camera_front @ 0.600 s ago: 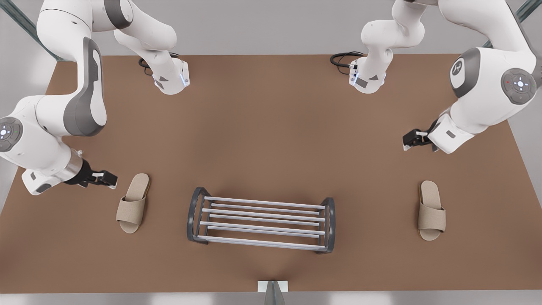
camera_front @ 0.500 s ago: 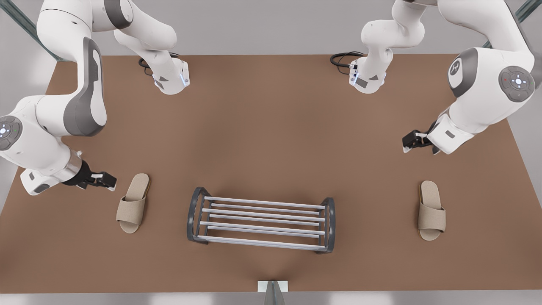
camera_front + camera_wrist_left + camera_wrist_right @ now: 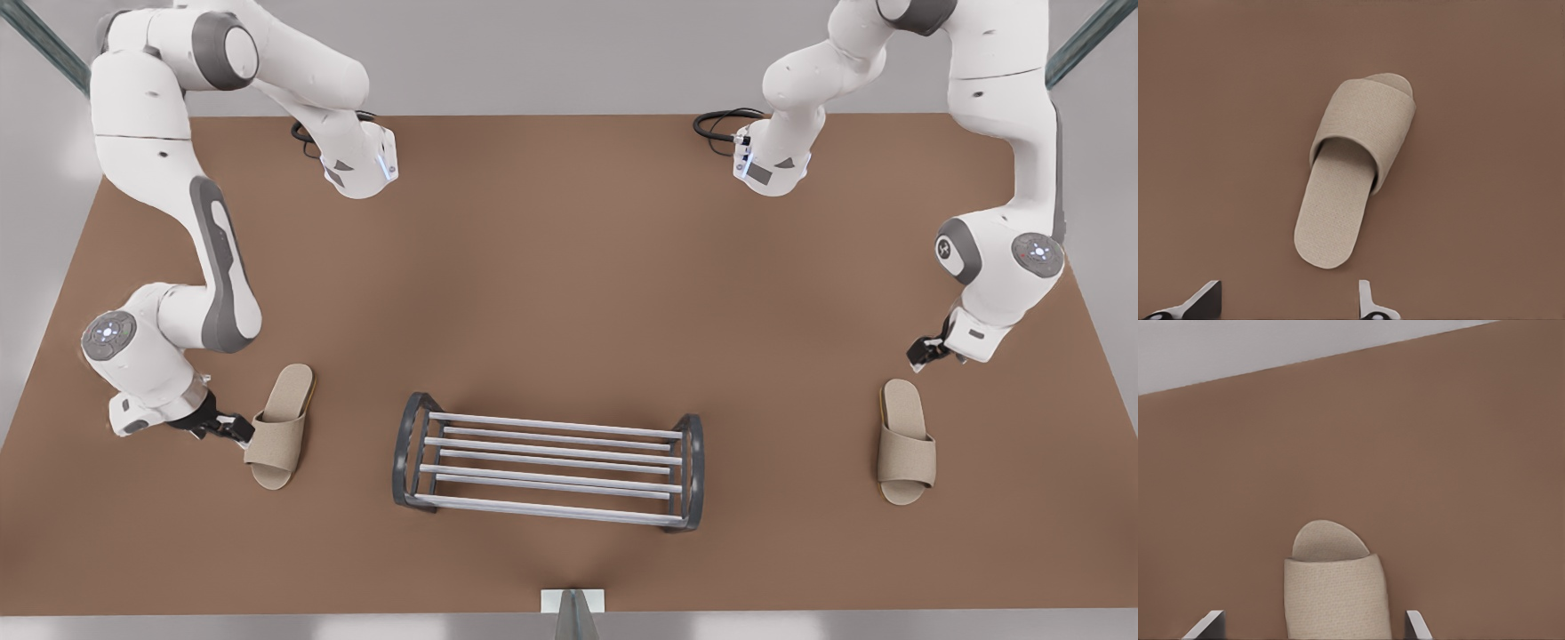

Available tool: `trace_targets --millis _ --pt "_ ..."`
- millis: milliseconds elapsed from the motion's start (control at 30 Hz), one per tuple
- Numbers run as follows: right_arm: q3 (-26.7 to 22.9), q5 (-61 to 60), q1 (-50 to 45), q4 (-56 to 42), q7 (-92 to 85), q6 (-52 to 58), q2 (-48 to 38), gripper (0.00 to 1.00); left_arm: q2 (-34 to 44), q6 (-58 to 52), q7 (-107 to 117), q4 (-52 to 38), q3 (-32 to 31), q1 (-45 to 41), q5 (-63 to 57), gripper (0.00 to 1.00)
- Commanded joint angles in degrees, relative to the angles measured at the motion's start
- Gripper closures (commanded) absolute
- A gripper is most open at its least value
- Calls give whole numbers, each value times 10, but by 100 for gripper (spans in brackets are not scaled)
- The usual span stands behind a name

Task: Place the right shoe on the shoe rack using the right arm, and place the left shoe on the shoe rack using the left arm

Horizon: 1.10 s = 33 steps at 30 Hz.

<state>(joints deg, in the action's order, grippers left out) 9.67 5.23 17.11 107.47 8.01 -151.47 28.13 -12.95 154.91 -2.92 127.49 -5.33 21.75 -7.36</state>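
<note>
Right shoe [image 3: 280, 436] not touching right gripper [image 3: 236, 430] (left gripper [image 3: 925, 354] near left shoe [image 3: 905, 442]).

You have bare table [image 3: 569, 267] from the arm bases down to the shoe rack [image 3: 547, 469], which stands midway along the opposite edge. Its dark end frames rise at both ends, and the bars between them lie open from above. Clear lanes run between the rack and each slipper. The right gripper [image 3: 236, 430] hovers above and behind the right shoe [image 3: 277, 440] with spread fingers. The left gripper [image 3: 920, 356], fingers apart, has free table around the left shoe [image 3: 905, 453].
</note>
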Motion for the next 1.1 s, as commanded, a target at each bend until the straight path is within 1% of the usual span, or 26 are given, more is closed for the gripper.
trace_targets --millis 0,33,67,100,133,167,233,367,467,500,533,567,633,667,733,800,833,1000,1067 --pt "0 0 11 80 11 -494 -7 0 -68 421 -97 9 0 23 -85 0" --pt "0 0 19 116 10 -494 -38 0 -95 451 -89 7 -12 62 -146 0" --pt "1 0 20 133 10 -494 -55 0 -103 451 -89 7 -42 103 -165 0" --pt "1 1 25 159 10 -494 -77 0 -120 451 -89 2 -48 127 -201 0" --pt "1 1 28 184 8 -494 -96 0 -130 451 -89 1 -75 160 -209 0" --pt "1 1 28 204 9 -494 -110 0 -139 451 -89 -3 -78 175 -231 0" --pt "2 1 33 229 9 -494 -111 0 -171 452 -88 -23 -83 183 -233 0" --pt "3 6 71 241 -14 -495 -66 0 -215 451 -85 -56 -91 182 -232 0" --pt "4 7 71 225 -24 -495 -36 0 -246 451 -76 -87 -100 182 -232 0" --pt "5 22 90 219 -35 -495 -35 0 -261 451 -76 -102 -101 182 -232 0" --pt "9 24 100 236 -41 -495 -52 0 -266 451 -76 -109 -101 181 -231 0" --pt "11 24 104 267 -40 -495 -86 0 -275 451 -76 -116 -101 181 -232 0" --pt "30 24 97 278 -41 -495 -77 0 -287 452 -69 -117 -110 181 -230 0" --pt "56 23 93 276 -40 -495 -61 0 -293 452 -68 -119 -110 182 -231 0" --pt "64 24 93 286 -41 -495 -60 0 -314 452 -68 -128 -110 182 -232 0" --pt "70 24 95 295 -49 -495 -61 0 -325 453 -68 -135 -110 183 -233 0" --pt "70 24 116 296 -114 -494 -60 0 -331 452 -68 -147 -110 182 -233 0" --pt "70 24 117 315 -122 -494 -62 0 -343 453 -68 -160 -115 182 -233 0" --pt "70 24 120 308 -122 -494 -40 0 -344 453 -68 -161 -115 182 -233 1"
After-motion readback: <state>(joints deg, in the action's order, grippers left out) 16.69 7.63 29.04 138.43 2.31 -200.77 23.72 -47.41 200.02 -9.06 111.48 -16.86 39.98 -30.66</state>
